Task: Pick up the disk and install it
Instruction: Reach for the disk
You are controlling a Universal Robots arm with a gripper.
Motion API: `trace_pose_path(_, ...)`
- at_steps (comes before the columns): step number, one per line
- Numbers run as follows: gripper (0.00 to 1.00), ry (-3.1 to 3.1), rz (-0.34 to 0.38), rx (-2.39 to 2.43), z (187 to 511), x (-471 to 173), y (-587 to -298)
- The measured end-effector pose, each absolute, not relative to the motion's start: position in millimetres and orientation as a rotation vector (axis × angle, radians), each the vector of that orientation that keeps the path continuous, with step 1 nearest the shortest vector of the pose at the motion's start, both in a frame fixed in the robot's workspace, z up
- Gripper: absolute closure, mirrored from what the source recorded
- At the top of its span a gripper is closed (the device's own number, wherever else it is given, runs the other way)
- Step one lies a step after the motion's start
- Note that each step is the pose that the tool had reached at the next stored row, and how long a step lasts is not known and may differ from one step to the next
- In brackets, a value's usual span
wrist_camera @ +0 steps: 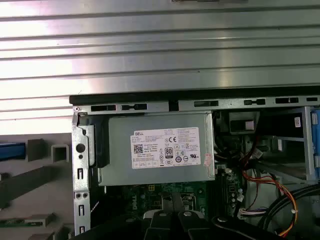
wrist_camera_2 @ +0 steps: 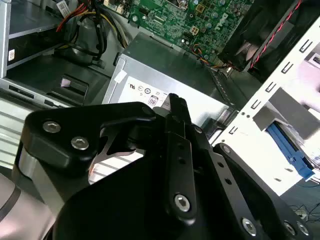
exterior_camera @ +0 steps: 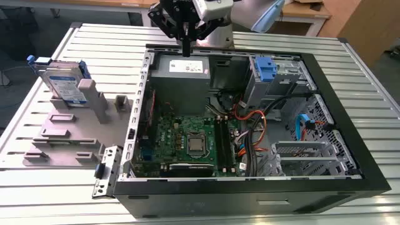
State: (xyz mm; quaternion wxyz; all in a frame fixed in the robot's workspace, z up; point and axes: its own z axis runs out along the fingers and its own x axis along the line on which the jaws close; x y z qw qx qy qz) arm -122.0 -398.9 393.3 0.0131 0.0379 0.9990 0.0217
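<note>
The disk (exterior_camera: 64, 86), silver with a blue-and-white label and blue side rails, stands upright in a grey fixture (exterior_camera: 62, 136) on the exterior view's left, outside the computer case. My gripper (exterior_camera: 186, 50) hangs over the back edge of the open case, above the grey power supply box (exterior_camera: 181, 68), well to the right of the disk. Its dark fingers are shut together with nothing between them. In both wrist views the gripper (wrist_camera_2: 175, 101) (wrist_camera: 172, 216) points at the power supply (wrist_camera: 157, 150).
The open black computer case (exterior_camera: 350, 154) lies on its side on the slatted metal table (exterior_camera: 106, 37). Inside are a green motherboard (exterior_camera: 187, 140), loose cables (exterior_camera: 256, 122), a bare blue bracket (exterior_camera: 265, 70) and an empty drive cage (exterior_camera: 306, 157).
</note>
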Motion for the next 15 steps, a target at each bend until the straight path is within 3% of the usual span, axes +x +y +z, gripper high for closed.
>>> trace_pose_path(15,0.89,3.112,0.068,0.118,393.1,-124.5,-399.0)
